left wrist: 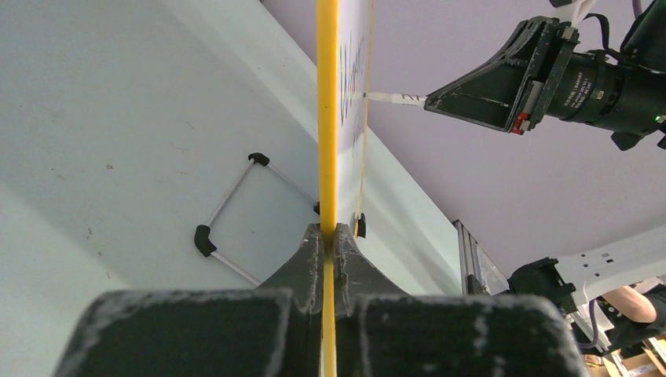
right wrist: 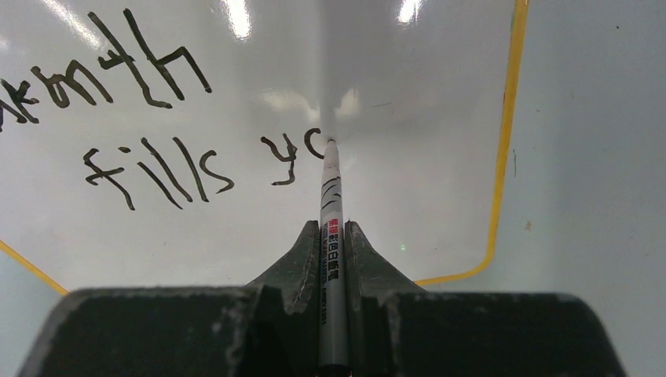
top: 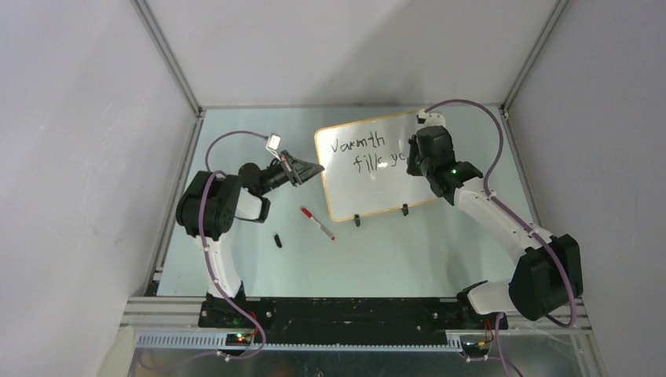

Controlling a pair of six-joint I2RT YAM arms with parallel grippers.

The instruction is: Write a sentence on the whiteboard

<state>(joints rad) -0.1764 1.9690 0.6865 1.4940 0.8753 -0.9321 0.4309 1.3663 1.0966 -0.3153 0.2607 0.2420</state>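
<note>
1. A pale grey-green tabletop is enclosed on three sides by plain white wall panels, which are joined at the far corners by slanted metal posts.
2. The surface is matt and lightly scuffed, and faint specks are seen on it in the wrist views.
3. The whiteboard is placed on the far middle of the tabletop, turned slightly askew. Its two black clip feet are set along its near edge.
4. The glossy white face is bordered by a thin orange-yellow frame, and ceiling lights are reflected in it as bright patches.
5. The sentence is written in thin black strokes on the upper left of the board. "Warmth" is read on the first line, with "fills y" and an open curve below it.
6. The left gripper is closed on the left edge of the whiteboard, and the frame is pinched between its fingers.
7. The right gripper is clamped on a white-barrelled marker. The tip is pressed to the board at the end of the last curved stroke.
8. A red-capped marker is left lying on the tabletop near the board's near-left corner, apart from both arms.
9. A small black cap is seen just to the left of that marker, nearer the left arm's base.
</note>
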